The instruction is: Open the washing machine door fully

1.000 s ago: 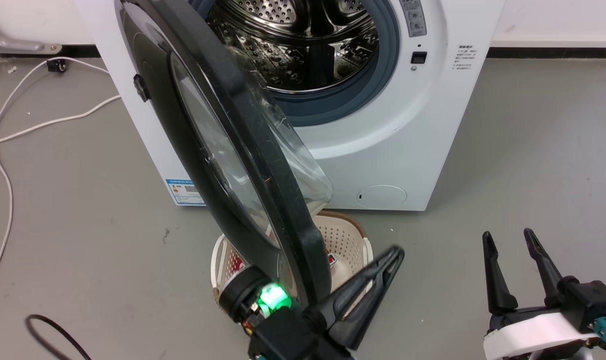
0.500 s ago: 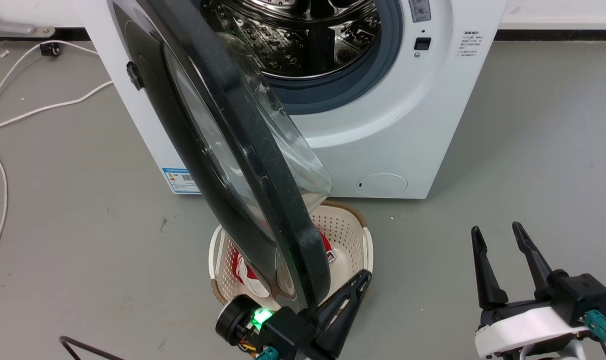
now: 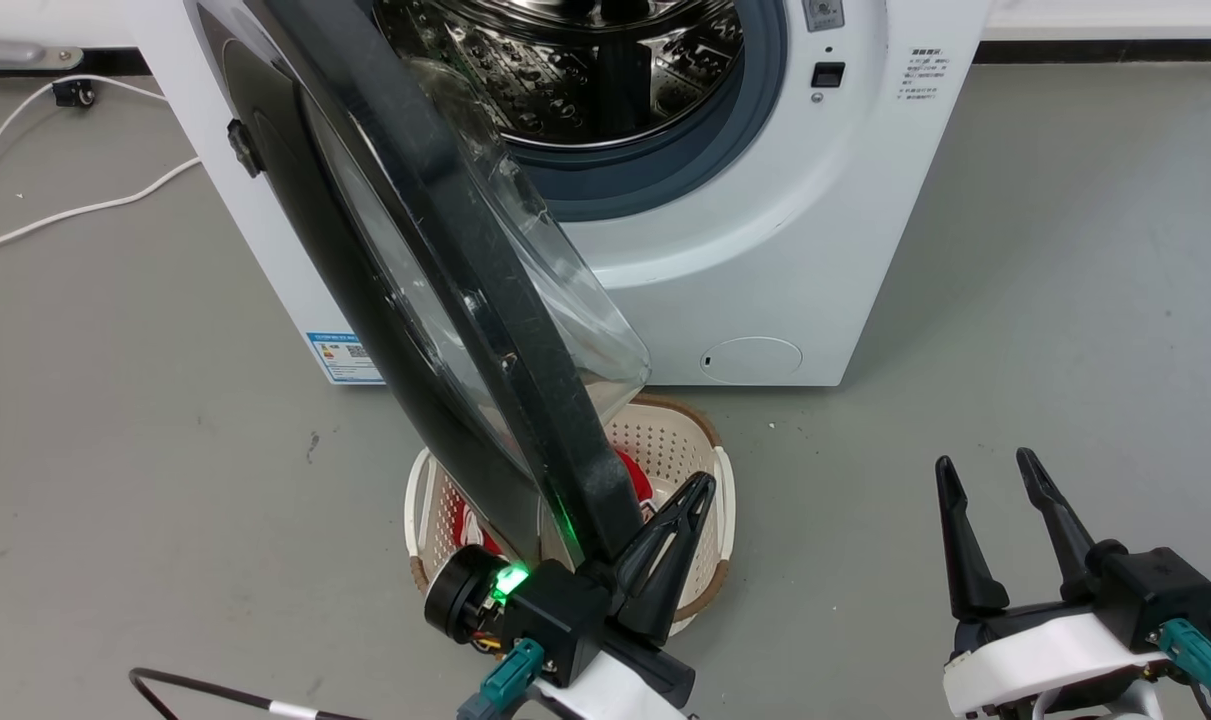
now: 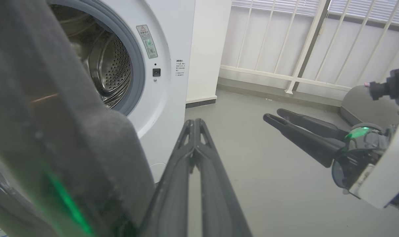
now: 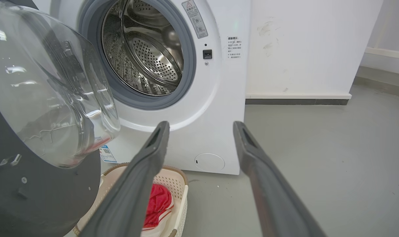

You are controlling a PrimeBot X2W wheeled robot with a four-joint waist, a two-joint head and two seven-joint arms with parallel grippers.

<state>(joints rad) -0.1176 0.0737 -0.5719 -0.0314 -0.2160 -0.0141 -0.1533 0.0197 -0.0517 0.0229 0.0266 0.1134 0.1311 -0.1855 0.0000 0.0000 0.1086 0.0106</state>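
Door (image 3: 485,290) was open when I logged this. It was hinged on the left side of the washing machine (image 3: 765,250) and swung out towards the head camera, so I saw its black rim nearly edge-on with the glass bowl bulging to the right. The drum (image 3: 565,70) and the blue-grey gasket (image 3: 665,170) were uncovered. The left gripper (image 3: 700,485) sat low at the door's bottom edge, just right of the rim. Its fingers were pressed together with nothing between them; I couldn't tell if they touched the rim. From the left wrist, the closed pincer (image 4: 194,121) pointed past the blurred door edge (image 4: 54,115) towards the floor just right of the machine, and the right gripper (image 4: 273,113) was off to the side. The right gripper (image 3: 985,462) was at lower right, well apart from the door, fingers spread and empty. From the right wrist, its spread fingers (image 5: 201,124) framed the machine (image 5: 219,98), with the door's glass bowl (image 5: 47,98) at left. A cream basket (image 3: 675,450) stood on the grey floor just before the machine, under the door's lower edge, with a red cloth (image 5: 158,200) in it. A blue label (image 3: 340,358) and a round cap (image 3: 752,358) were on the lower front. A white cable (image 3: 85,210) lay on the floor at far left.
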